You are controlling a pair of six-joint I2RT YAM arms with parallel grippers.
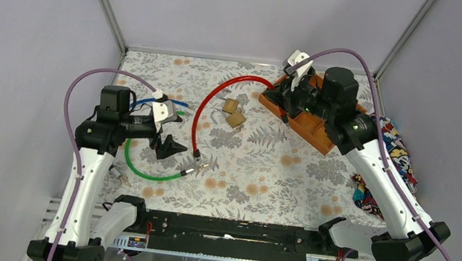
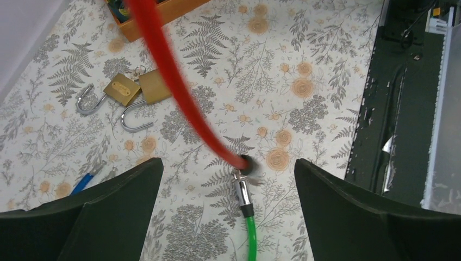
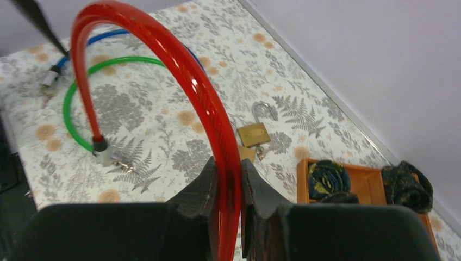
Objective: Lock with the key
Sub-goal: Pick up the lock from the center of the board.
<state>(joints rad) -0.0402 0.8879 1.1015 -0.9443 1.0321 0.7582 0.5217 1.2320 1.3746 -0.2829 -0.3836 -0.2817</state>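
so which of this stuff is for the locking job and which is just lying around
Job, likely: padlocks, red cable (right gripper shut on it).
Lying about, probably: green cable, blue cable, tray, patterned cloth.

Red cable (image 2: pixel 163 60) is a blur across the upper left of the left wrist view, cut by the top edge. Orange tray (image 2: pixel 157 16) is clipped there too. Green cable (image 2: pixel 251 236) runs off the bottom. Blue cable (image 2: pixel 82 182), lower left, vanishes behind a finger (image 2: pixel 108 217) of the left pincer (image 2: pixel 227 168). From above, the padlocks (image 1: pixel 234 112) are too small to show keyholes.
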